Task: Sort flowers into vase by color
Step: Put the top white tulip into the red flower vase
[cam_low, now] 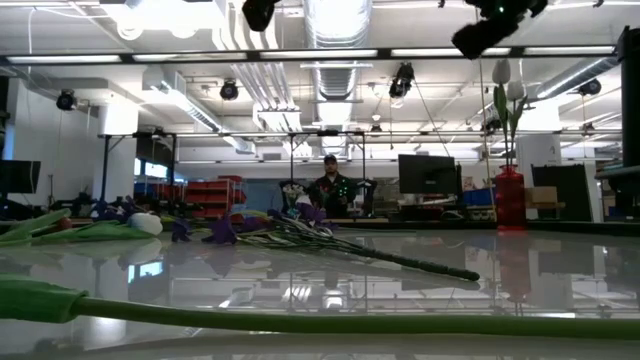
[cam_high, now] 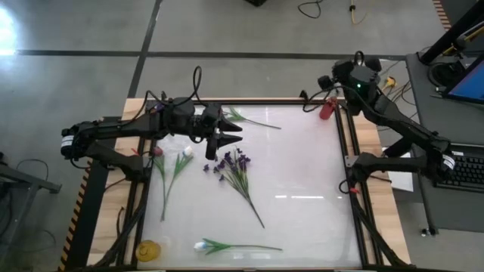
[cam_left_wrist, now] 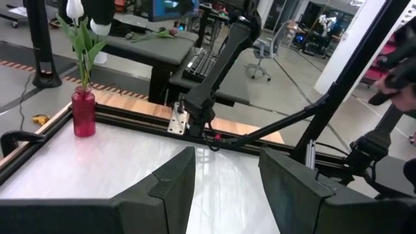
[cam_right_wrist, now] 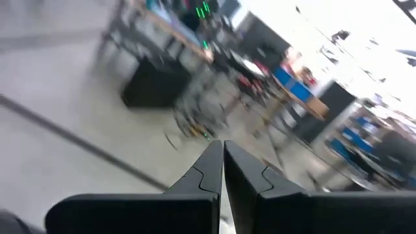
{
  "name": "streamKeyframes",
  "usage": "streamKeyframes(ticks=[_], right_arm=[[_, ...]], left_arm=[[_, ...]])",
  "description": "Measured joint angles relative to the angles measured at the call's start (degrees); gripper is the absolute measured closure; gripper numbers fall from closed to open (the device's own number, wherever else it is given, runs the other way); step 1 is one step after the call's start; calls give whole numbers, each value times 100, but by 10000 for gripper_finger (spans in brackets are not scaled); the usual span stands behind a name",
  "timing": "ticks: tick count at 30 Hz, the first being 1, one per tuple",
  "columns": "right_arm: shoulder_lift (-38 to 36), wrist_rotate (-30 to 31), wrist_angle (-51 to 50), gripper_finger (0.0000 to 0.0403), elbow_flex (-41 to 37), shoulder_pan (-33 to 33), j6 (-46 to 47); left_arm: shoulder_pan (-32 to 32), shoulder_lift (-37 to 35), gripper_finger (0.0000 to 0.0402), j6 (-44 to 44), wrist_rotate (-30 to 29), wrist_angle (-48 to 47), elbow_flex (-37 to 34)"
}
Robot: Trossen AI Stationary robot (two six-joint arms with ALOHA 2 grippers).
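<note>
White worktop [cam_high: 302, 174], glossy and slick, is what worries me most: the stems lie flat on it, so a pincer coming down has little to get under and may just skate a stem sideways.

I have the left gripper [cam_high: 214, 142] hanging over the far half of the worktop, just left of centre, fingers parted and holding nothing. Just beside it, toward the middle, lies the purple spray [cam_high: 236, 171], its stem running toward the near edge. My guess is that it is the next pick. Its blossoms and leaves fan out, so a grab near the head could catch only a leaf, and the spray would droop or drop on the way.

A white tulip [cam_high: 181, 162] and a pink-red bud [cam_high: 157, 152] lie along the left edge with stems nearly touching; reaching there risks dragging both together. Another white tulip [cam_high: 227, 246] lies along the near edge.

The red vase [cam_high: 326, 109] at the far-right corner holds white tulips [cam_left_wrist: 81, 26] already. It looks narrow and tall, so a clumsy insertion could tip it. The right gripper [cam_right_wrist: 223, 170] sits clenched and empty, raised near that corner, where a carried stem could brush it.
</note>
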Motion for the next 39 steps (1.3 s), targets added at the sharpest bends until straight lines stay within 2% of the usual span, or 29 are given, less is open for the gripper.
streamKeyframes(ticks=[4, 8, 12, 18, 22, 24, 26, 32, 39], right_arm=[[-30, -164, 370, 394, 0, 723, 176], [10, -349, 298, 394, 0, 1672, 862], [121, -348, 303, 394, 0, 2613, 1351], [212, -303, 304, 394, 0, 3736, 2461], [339, -282, 314, 392, 0, 4157, 2558], [418, -284, 319, 384, 0, 4220, 2627], [488, -285, 314, 370, 0, 4266, 2824], [668, -300, 315, 300, 1, 4433, 3324], [702, -328, 316, 243, 25, 4766, 3408]], left_arm=[[0, -45, 242, 129, 1, -325, 2], [-37, -153, 242, 409, -12, -1246, 2], [-37, -283, 242, 262, -385, -2247, 2], [-195, -424, 242, -967, -1158, -4566, 0], [-278, -238, 242, -2281, -2153, -6274, -9], [-272, -73, 242, -2583, -2285, -6853, -50], [-272, 35, 242, -2793, -2274, -6957, -171], [-192, 138, 242, -3254, -2255, -6356, -1048], [-109, 304, 241, -3604, -1990, -5625, -2204]])
